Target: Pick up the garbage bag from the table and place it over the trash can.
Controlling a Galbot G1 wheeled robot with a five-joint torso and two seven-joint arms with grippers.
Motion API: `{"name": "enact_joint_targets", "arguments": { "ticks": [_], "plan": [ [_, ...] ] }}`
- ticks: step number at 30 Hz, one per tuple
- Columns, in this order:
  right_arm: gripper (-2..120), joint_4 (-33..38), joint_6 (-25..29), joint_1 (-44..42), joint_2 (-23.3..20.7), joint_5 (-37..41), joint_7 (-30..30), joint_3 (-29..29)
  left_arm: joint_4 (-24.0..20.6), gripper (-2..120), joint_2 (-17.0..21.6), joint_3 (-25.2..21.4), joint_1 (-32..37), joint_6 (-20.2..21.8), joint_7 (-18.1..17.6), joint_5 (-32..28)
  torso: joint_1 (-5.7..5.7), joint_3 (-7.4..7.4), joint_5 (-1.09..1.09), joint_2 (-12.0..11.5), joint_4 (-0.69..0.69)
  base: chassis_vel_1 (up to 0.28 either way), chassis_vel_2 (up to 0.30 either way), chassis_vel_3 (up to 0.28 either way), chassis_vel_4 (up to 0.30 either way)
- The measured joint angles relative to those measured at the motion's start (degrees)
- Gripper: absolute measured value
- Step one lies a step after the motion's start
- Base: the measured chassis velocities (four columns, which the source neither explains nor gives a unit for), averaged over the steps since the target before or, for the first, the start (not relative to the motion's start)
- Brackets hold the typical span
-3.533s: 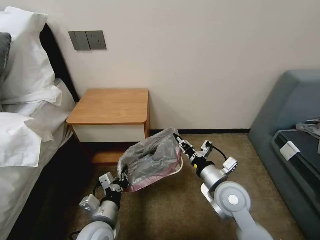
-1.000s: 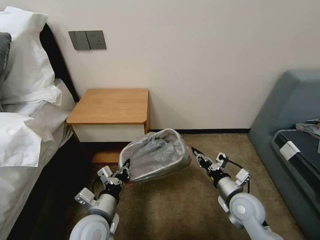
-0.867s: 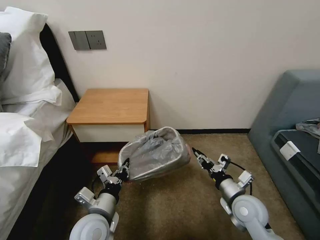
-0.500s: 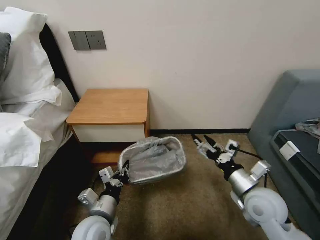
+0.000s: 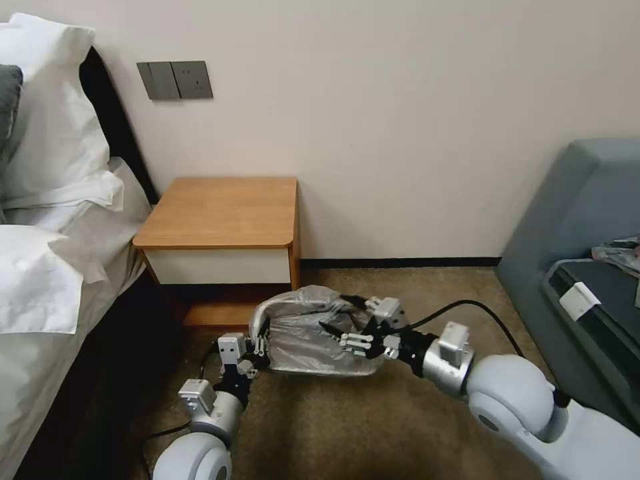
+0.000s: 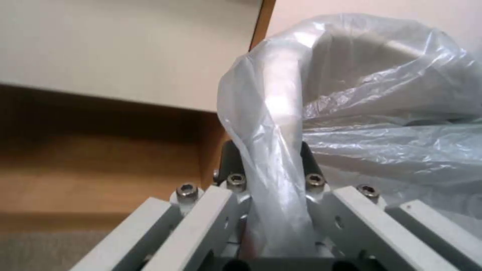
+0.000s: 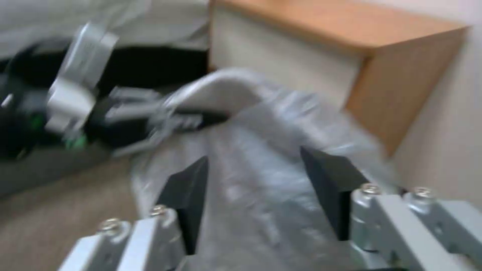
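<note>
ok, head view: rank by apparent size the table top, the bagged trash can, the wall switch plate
1. table top, largest.
2. trash can under the garbage bag, but nearer the camera, so the gap is unsure.
3. wall switch plate, clearly smallest.

Cream wall (image 5: 413, 120), brown carpet (image 5: 347, 427), grey sofa (image 5: 573, 220).

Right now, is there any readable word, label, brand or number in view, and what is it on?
None can be read.
Translucent grey plastic garbage bag: no print.
Orange-brown wooden table: no label.
Grey wall switch plate: no legible marking.
Small white tag on the grey sofa: too small to read.
</note>
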Motion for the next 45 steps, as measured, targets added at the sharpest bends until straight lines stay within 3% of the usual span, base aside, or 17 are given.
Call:
{"name": "enact_joint_targets", "arguments": {
  "ticks": [13, 24, 45],
  "plan": [
    [0, -1.83, -9.72, 15.88, -0.66, -0.9, 1.55, -13.14, -0.05, 3, 0.31, 0.0, -0.86, -1.5, 2.2, 5.13, 0.0, 0.0, -0.01, 0.0, 0.0, 0.0, 0.0, 0.0, 0.0],
    [0, -3.52, -21.09, 22.25, 3.27, -1.58, 8.16, -21.34, -1.53, 3, 0.4, 0.3, -0.93, -1.77, 2.73, 6.39, 0.0, 0.0, -0.01, 0.0, 0.0, 0.0, 0.0, 0.0, 0.0],
    [0, -11.54, -21.43, 25.02, 8.78, -8.47, 12.07, -29.78, -2.08, 3, -0.03, 2.18, 0.33, -3.73, 5.33, 11.7, 0.0, 0.0, 0.0, 0.0, -0.01, 0.0, 0.0, 0.0, 0.0]
  ]
}}
